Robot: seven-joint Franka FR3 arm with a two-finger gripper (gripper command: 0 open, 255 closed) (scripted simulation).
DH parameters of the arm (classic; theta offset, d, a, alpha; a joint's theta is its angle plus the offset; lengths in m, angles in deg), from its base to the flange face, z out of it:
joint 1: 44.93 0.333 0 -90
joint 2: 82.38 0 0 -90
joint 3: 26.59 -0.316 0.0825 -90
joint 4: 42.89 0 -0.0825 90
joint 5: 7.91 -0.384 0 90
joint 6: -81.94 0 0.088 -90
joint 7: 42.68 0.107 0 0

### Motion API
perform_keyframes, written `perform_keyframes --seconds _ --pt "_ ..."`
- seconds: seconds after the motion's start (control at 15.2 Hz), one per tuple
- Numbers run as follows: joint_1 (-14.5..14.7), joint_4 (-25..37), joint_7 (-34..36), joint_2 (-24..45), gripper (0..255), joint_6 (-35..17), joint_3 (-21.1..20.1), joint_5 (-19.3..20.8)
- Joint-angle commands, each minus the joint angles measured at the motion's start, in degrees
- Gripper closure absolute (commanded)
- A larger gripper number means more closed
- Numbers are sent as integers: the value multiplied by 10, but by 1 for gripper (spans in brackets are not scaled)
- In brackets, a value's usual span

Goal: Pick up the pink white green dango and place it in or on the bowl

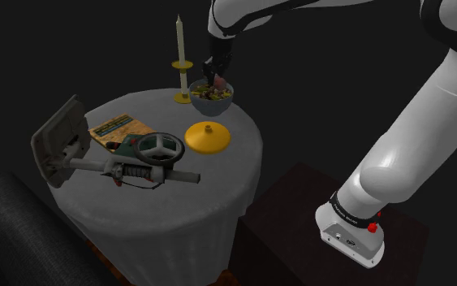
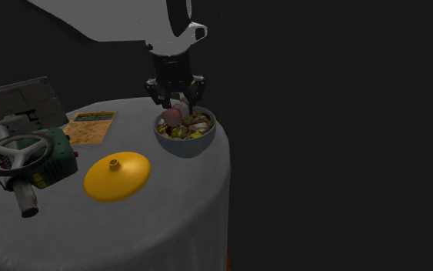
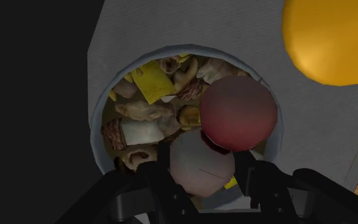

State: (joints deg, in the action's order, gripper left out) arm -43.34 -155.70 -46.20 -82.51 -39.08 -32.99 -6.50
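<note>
A candlestick stands just beside the bowl; yellow lid nearby.

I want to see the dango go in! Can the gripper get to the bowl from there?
Probably yes. The gripper, holding the dango, hangs right over the open bowl, and nothing sits between them. The candle stands off to one side of the bowl.

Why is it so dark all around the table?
Shoulder view: dim throughout, with the white robot arm the palest patch and the round grey-clothed table's surroundings fading to black. Second exterior view: the yellow dome-shaped lid stands out brightest, and that view's right half is nearly black. Wrist view: the pink-and-white dango darkens toward the black gripper clasping it.
</note>
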Motion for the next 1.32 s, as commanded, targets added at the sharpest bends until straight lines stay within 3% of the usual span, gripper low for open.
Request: perform_keyframes --seconds 0.0,0.66,0.73,1.06,1.25 --pt "-1 -13 -1 2 255 -16 1 0" --pt "-1 -25 0 7 255 -33 1 1" --pt "-1 -26 0 7 0 -33 1 1" --pt "-1 -25 0 7 0 -33 1 1" --pt "0 5 -2 -16 0 21 0 -3"
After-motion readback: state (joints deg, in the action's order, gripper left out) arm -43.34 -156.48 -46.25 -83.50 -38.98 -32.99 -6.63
